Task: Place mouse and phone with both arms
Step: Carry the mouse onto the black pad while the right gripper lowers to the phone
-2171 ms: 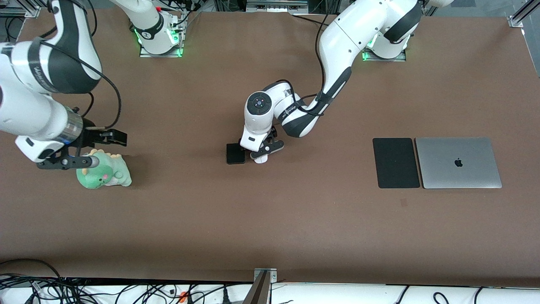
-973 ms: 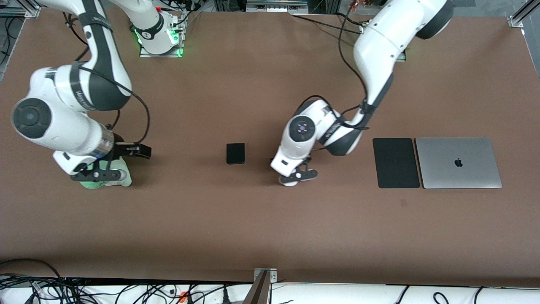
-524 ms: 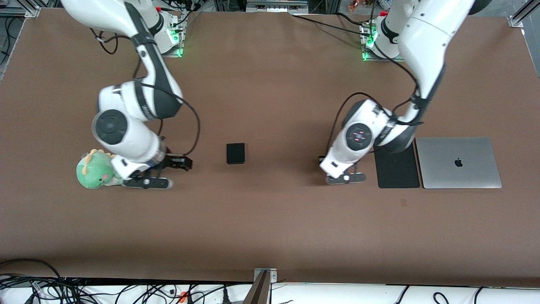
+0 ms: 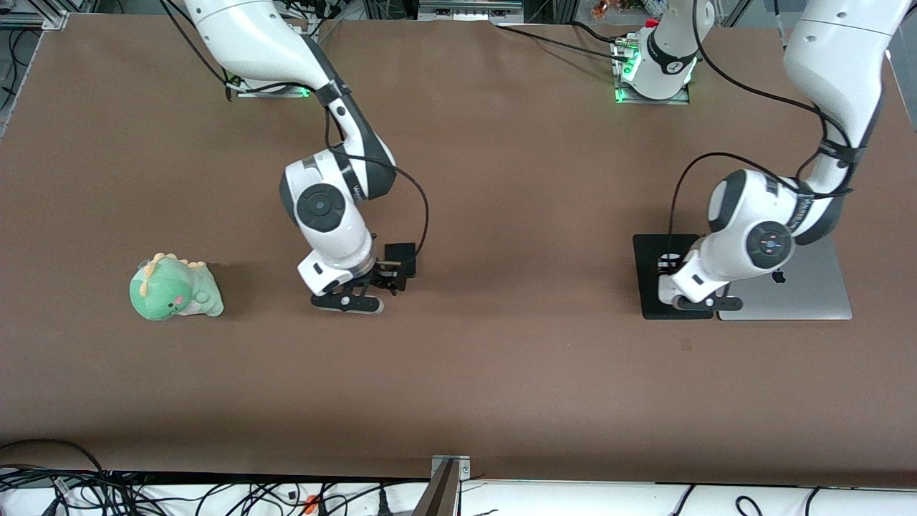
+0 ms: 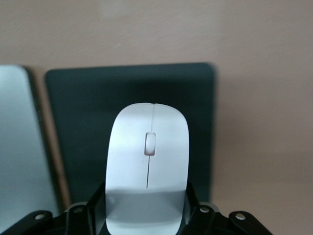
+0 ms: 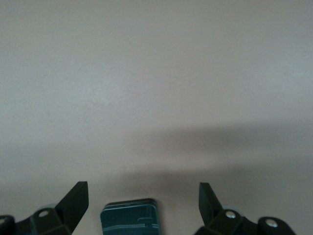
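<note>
Gripping the small white oval mouse (image 5: 147,166), the left gripper (image 4: 693,297) hangs over the flat black mouse pad (image 4: 650,287). Right gripper (image 4: 362,292), jaws wide apart and empty, hovers over the black rectangular phone (image 4: 402,252) mid-table.

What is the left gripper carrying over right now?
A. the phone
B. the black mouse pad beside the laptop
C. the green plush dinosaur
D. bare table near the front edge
B. The left gripper hangs over the black mouse pad beside the laptop, and the left wrist view shows the white mouse held between its fingers with the pad beneath it.
</note>
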`<state>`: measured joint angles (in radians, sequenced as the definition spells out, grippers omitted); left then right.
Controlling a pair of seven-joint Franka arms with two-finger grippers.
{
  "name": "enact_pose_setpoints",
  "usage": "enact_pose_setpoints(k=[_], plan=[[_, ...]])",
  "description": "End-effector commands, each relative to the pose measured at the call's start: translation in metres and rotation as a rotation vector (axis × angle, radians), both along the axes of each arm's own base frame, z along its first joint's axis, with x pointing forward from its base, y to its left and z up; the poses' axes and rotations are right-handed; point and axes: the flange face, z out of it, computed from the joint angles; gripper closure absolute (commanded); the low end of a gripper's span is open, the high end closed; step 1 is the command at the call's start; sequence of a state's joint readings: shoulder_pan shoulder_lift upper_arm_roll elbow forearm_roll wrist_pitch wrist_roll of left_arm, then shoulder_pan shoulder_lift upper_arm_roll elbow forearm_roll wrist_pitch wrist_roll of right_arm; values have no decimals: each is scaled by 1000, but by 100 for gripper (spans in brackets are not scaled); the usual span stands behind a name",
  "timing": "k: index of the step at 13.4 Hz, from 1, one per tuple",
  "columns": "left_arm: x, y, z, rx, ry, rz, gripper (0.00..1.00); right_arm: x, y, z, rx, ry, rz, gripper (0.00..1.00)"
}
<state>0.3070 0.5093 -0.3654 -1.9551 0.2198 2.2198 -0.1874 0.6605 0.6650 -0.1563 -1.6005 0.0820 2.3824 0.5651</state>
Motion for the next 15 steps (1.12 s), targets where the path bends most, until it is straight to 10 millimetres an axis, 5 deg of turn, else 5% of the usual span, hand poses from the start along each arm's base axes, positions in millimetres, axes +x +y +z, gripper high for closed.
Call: enact_pose_setpoints(k=[1, 3, 5, 10, 12, 15], plan=[[-7, -4, -6, 9, 2, -30, 76, -25, 3, -23, -13, -11, 43, 0], [-7, -3, -11, 6, 9, -27, 62, -43, 16, -41, -33, 16, 81, 0], [-3, -3, -16, 2, 10, -15, 0, -55, 21, -51, -37, 20, 96, 0], [9, 1, 10, 5, -23, 4, 0, -73, 25, -69, -27, -3, 115, 0], [22, 4, 47, 24, -15, 3, 0, -77, 29, -71, -28, -2, 120, 0], [41, -8, 143, 16, -57, 21, 0, -83, 35, -80, -32, -1, 132, 0]])
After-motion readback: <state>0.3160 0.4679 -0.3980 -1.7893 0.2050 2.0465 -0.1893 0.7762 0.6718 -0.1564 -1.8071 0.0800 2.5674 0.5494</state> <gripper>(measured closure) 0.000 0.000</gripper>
